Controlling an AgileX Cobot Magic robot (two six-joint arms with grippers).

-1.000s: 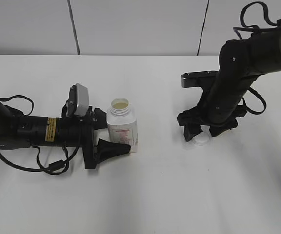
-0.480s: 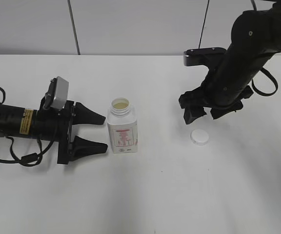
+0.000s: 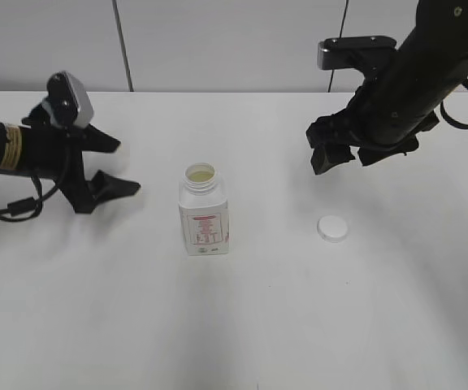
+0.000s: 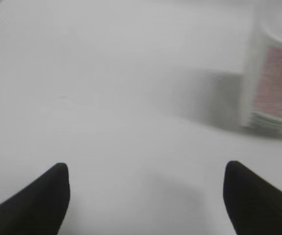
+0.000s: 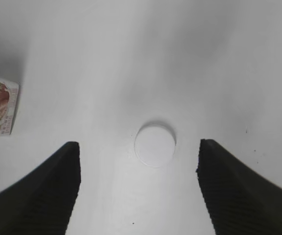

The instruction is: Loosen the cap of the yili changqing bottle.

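Bottle: small white squarish plastic yili changqing bottle (image 3: 204, 210), neck uncovered, upright.
Cap: small round white plastic cap (image 3: 332, 228), flat on table right of bottle; task looks done.
Left gripper (image 3: 114, 165): now drawn back left of bottle, jaws wide apart, empty.
Right gripper (image 3: 345, 153): now lifted clear above cap, jaws wide, empty.

A big white desk (image 3: 242, 325) fills the room's front, and behind it stands a pale gray wall (image 3: 226, 41) with thin dark lines.

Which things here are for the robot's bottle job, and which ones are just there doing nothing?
For the job:
- the bottle, standing upright with its neck open
- the cap, off the bottle, lying flat on the table to its right
- the left gripper and the right gripper, both open and holding nothing

Just there:
- the white table; nothing else lies on it
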